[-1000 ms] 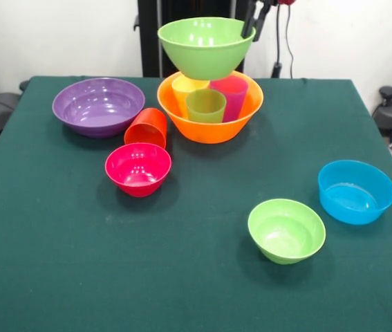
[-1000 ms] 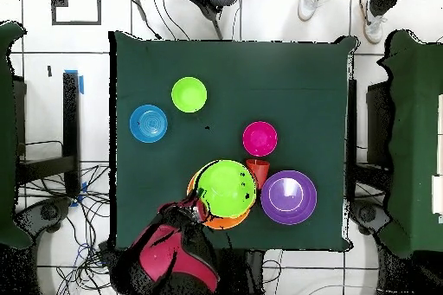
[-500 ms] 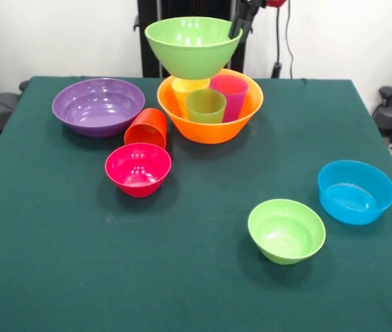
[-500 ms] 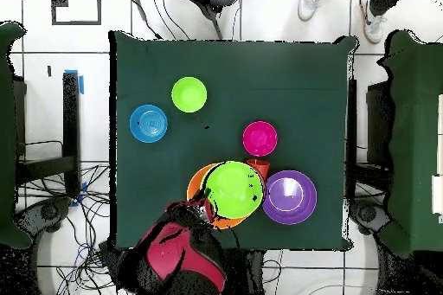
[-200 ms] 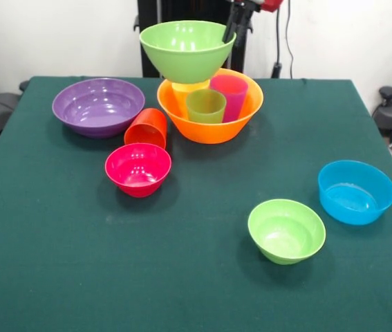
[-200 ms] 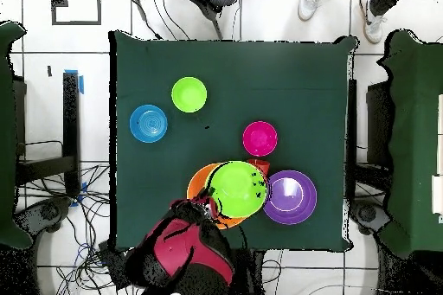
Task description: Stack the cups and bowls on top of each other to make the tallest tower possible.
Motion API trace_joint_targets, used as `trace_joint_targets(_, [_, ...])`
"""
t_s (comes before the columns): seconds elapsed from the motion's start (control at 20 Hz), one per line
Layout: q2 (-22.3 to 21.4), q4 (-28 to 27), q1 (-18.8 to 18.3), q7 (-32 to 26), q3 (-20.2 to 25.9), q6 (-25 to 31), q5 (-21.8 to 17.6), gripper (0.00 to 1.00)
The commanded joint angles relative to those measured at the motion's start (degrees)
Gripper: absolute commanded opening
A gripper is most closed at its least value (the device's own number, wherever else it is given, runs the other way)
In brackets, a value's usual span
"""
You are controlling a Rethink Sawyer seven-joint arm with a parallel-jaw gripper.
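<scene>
one orange-red cup (image 5: 146, 127) lies tipped between purple bowl (image 5: 98, 106) and orange bowl (image 5: 210, 113).

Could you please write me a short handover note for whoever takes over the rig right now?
Gripper: shut on the large green bowl at its rim, above the cups.
Large orange bowl holds the yellow, green and magenta cups.
Orange-red cup lies tipped beside the pink bowl.
Purple, small green and blue bowls sit apart.
Left: seat the green bowl, then stack the others.
</scene>
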Motion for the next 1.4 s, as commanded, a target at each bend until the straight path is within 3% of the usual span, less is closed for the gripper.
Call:
trace_joint_targets(0.05, [3.6,-2.1,0.9,7.4,5.4,-5.5,2.2,0.0])
trace_joint_targets(1.4, [4.4,-2.7,2.5,5.9,4.7,-0.8,4.9,0.0])
